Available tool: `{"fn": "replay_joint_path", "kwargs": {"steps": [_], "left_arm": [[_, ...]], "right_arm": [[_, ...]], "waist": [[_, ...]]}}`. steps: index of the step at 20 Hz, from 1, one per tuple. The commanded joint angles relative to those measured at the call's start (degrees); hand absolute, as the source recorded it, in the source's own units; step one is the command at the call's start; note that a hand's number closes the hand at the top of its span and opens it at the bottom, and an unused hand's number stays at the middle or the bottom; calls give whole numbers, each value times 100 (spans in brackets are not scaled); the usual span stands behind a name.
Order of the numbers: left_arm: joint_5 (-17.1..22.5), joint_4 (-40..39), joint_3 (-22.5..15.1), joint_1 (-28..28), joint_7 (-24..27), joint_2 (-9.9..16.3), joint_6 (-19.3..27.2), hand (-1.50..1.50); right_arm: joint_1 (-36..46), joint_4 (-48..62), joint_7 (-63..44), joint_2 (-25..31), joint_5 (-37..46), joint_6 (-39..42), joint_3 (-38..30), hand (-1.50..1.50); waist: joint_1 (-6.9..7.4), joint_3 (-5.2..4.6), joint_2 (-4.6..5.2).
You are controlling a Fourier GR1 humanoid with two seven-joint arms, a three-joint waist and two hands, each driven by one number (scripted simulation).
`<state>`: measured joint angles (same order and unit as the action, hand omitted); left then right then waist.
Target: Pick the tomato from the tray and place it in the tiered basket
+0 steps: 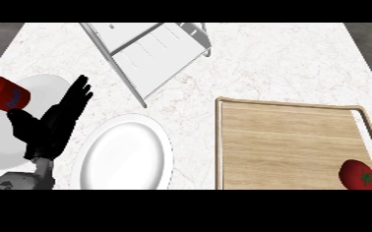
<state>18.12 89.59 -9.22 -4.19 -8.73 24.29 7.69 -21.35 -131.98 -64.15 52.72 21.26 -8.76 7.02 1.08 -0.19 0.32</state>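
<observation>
Red tomato [356, 173] sitting untouched at lower right, on the wooden tray [291, 142].
Left hand [54, 120] resting at left edge, fingers straight and slightly apart, holding nothing; right hand not showing. White tiered basket [152, 54] waiting at upper centre, well apart from tomato; white plate [127, 155] lying below the basket. Pick looks not yet started.
</observation>
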Motion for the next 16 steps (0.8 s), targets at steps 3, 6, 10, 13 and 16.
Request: {"fn": "replay_joint_path", "kwargs": {"steps": [3,6,10,13,16], "left_arm": [[121,13,236,-34,-91,97,-221,0],[105,-38,281,106,34,-10,-216,0],[-214,-127,178,97,113,-175,-105,0],[-162,-268,249,118,205,-241,-284,0],[-56,-48,503,64,-77,-104,-327,0]], "right_arm": [[589,553,-1129,-619,633,152,652,-150],[645,1057,-925,-847,860,247,774,-150],[830,1710,-509,-1198,1165,248,743,-150],[668,1916,-251,-1379,1545,174,719,-150],[624,2138,-123,-1697,2138,-40,808,-150]], "waist": [[-4,13,-14],[-32,15,-21],[-77,18,-26],[-122,17,-30],[-118,18,-34]]}}
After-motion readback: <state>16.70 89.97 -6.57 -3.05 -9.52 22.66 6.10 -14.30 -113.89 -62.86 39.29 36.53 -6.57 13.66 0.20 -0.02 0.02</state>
